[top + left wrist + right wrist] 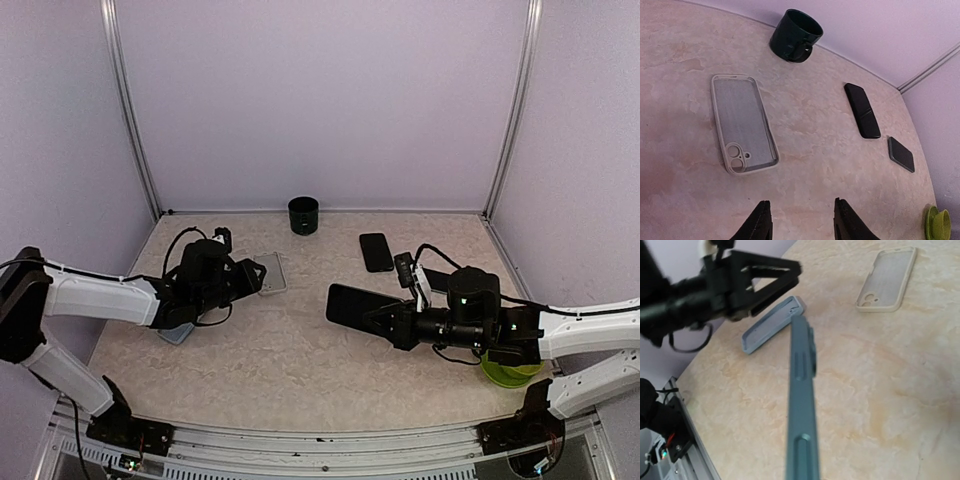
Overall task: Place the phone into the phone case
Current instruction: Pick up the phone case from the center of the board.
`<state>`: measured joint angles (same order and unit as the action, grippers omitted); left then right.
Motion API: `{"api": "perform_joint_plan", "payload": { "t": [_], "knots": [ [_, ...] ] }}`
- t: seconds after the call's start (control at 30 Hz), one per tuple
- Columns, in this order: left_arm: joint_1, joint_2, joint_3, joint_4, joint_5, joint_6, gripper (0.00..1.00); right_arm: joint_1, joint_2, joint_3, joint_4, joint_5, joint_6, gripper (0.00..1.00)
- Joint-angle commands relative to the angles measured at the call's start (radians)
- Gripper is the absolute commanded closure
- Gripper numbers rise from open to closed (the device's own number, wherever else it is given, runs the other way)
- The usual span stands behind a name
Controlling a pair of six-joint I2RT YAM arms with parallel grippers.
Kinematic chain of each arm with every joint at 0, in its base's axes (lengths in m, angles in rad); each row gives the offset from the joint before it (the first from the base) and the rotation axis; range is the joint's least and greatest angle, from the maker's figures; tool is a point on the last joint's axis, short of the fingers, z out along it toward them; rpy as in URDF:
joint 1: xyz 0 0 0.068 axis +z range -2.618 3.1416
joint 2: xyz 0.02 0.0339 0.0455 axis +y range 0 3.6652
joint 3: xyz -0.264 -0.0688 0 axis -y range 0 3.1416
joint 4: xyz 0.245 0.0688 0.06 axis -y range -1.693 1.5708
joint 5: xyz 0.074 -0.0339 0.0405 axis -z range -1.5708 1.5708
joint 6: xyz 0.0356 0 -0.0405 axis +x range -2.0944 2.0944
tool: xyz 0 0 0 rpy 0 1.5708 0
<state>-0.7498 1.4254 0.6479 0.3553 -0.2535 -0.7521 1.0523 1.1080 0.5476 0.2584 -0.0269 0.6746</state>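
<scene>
My right gripper [388, 321] is shut on a teal phone [350, 305] and holds it above the middle of the table. The right wrist view shows the phone [802, 405] edge-on, with the fingers hidden behind it. A beige case [270, 272] lies flat and open side up left of centre; it also shows in the left wrist view [742, 125] and the right wrist view [887, 280]. My left gripper [247, 278] is open and empty just near of that case, and its fingertips [760, 220] are apart from it. A light blue case [771, 324] lies under the left arm.
A dark cup [303, 214] stands at the back centre. A black phone [376, 251] lies behind the right gripper, with a small black slab [901, 153] near it. A green cup [510, 372] sits by the right arm. Walls close in three sides.
</scene>
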Motion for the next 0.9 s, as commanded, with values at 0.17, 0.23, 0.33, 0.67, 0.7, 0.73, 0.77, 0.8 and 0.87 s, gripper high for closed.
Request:
{"api": "perform_joint_plan", "payload": {
  "t": [0.17, 0.23, 0.33, 0.67, 0.7, 0.73, 0.77, 0.8, 0.87],
  "knots": [
    [0.121, 0.292, 0.239, -0.221, 0.019, 0.019, 0.64, -0.005, -0.053, 0.031, -0.004, 0.019, 0.005, 1.0],
    [0.134, 0.354, 0.287, -0.257, 0.018, 0.027, 0.66, -0.005, -0.058, 0.032, -0.011, 0.039, 0.004, 1.0],
    [0.141, 0.419, 0.333, -0.278, 0.01, 0.049, 0.66, -0.005, -0.06, 0.032, -0.02, 0.041, 0.003, 1.0],
    [0.141, 0.515, 0.448, -0.417, -0.116, 0.082, 0.68, -0.005, -0.045, 0.052, -0.032, 0.047, -0.013, 1.0],
    [0.141, 0.525, 0.457, -0.426, -0.123, 0.082, 0.69, -0.005, -0.042, 0.055, -0.032, 0.046, -0.015, 1.0],
    [0.141, 0.534, 0.465, -0.432, -0.127, 0.082, 0.7, -0.005, -0.039, 0.059, -0.034, 0.044, -0.017, 1.0],
    [0.142, 0.546, 0.471, -0.435, -0.126, 0.082, 0.71, -0.005, -0.034, 0.062, -0.033, 0.042, -0.017, 1.0],
    [0.142, 0.552, 0.476, -0.438, -0.125, 0.083, 0.72, -0.005, -0.031, 0.064, -0.035, 0.041, -0.019, 1.0],
    [0.142, 0.564, 0.484, -0.441, -0.125, 0.084, 0.74, -0.005, -0.029, 0.064, -0.037, 0.043, -0.02, 1.0]
  ]
}}
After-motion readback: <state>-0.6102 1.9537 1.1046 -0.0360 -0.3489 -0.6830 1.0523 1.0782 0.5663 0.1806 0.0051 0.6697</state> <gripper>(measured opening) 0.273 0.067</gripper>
